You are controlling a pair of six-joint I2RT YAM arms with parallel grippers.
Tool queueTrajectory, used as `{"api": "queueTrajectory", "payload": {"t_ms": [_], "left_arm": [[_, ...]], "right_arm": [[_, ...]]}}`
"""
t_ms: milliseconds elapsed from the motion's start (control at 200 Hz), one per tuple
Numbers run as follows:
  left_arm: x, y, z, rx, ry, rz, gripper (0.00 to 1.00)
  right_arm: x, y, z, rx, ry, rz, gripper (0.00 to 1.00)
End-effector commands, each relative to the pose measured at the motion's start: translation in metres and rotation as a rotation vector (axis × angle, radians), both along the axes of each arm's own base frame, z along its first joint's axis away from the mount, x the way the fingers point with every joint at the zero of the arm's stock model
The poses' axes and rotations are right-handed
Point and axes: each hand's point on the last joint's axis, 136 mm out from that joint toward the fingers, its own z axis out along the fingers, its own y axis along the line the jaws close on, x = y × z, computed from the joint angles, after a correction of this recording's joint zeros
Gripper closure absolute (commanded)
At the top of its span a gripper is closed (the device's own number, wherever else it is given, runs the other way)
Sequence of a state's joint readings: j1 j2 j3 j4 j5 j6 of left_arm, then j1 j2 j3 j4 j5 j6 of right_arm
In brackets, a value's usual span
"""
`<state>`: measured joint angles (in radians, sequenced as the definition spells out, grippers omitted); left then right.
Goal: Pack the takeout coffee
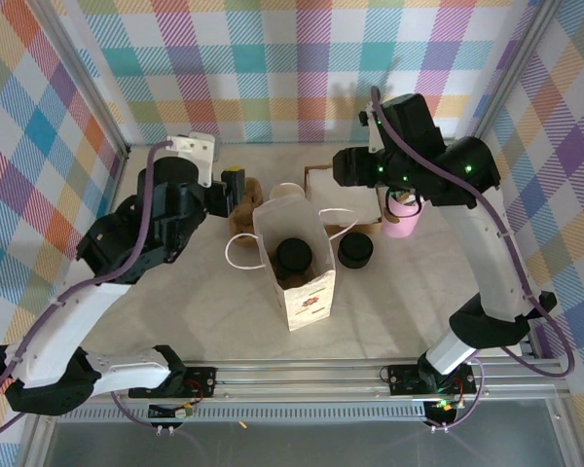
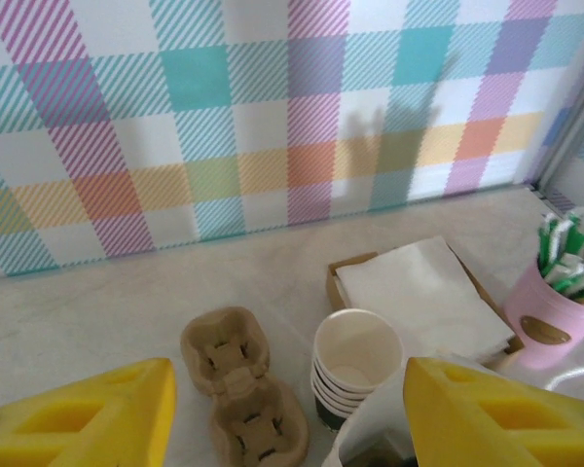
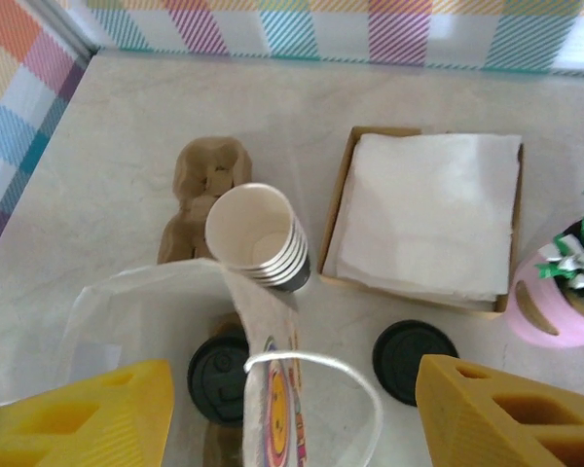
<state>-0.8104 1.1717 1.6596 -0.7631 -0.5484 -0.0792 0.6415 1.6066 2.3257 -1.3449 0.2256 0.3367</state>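
- The takeout coffee (image 1: 294, 255) stands inside the white paper bag (image 1: 310, 297). From above you see its round black lid.
- The bag stands up, open at the top, in the middle of the table (image 1: 419, 311).
- The stack of black lids (image 1: 354, 251) sits just beside the bag, on its right.
- Behind the bag are the stack of white cups (image 1: 287, 192), the brown cup carrier (image 1: 243, 206) and the napkin tray (image 3: 433, 219).
- The pink pot of straws (image 1: 402, 222) is farther right.
- The left gripper (image 2: 287, 418) is open and holds nothing.
- The right gripper (image 3: 292, 418) is open above and to the right of the bag and holds nothing.
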Motion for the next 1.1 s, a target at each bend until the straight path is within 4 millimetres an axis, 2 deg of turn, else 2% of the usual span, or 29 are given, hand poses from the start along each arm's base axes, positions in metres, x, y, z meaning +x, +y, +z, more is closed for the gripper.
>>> {"api": "queueTrajectory", "payload": {"t_ms": [0,75,130,190,305,385,445,585,745,885,1095], "left_arm": [[0.024,-0.019,-0.015,0.021,-0.031,0.03,0.37],[0.032,-0.024,-0.02,0.077,-0.033,0.046,0.37],[0.035,-0.026,-0.007,0.029,-0.012,0.071,0.37],[0.037,-0.04,0.001,0.039,0.021,0.018,0.36],[0.047,-0.058,0.0,0.094,0.077,-0.02,0.36],[0.044,-0.083,-0.008,0.138,0.106,-0.159,0.38],[0.041,-0.09,-0.012,0.145,0.131,-0.209,0.4],[0.023,-0.08,-0.013,0.143,0.276,-0.231,0.47],[-0.002,-0.067,-0.037,0.126,0.48,-0.194,0.48],[-0.023,-0.065,-0.054,0.084,0.616,-0.202,0.5],[-0.043,-0.066,-0.075,0.05,0.784,-0.184,0.58]], "right_arm": [[0.016,-0.002,0.006,0.005,-0.062,0.06,0.33],[0.022,-0.003,0.014,0.041,-0.129,0.092,0.33],[0.022,-0.007,0.031,0.107,-0.162,0.087,0.35],[0.022,-0.013,0.039,0.128,-0.186,0.077,0.37],[0.021,-0.016,0.034,0.09,-0.193,0.11,0.38],[0.016,-0.014,0.025,0.064,-0.182,0.152,0.38],[0.014,-0.016,0.018,0.056,-0.162,0.15,0.38],[0.004,-0.02,0.012,0.098,-0.106,0.116,0.37],[-0.02,-0.024,-0.012,0.127,-0.004,0.11,0.36],[-0.039,-0.032,-0.033,0.121,0.087,0.095,0.35],[-0.058,-0.04,-0.044,0.11,0.125,0.093,0.34]]}}
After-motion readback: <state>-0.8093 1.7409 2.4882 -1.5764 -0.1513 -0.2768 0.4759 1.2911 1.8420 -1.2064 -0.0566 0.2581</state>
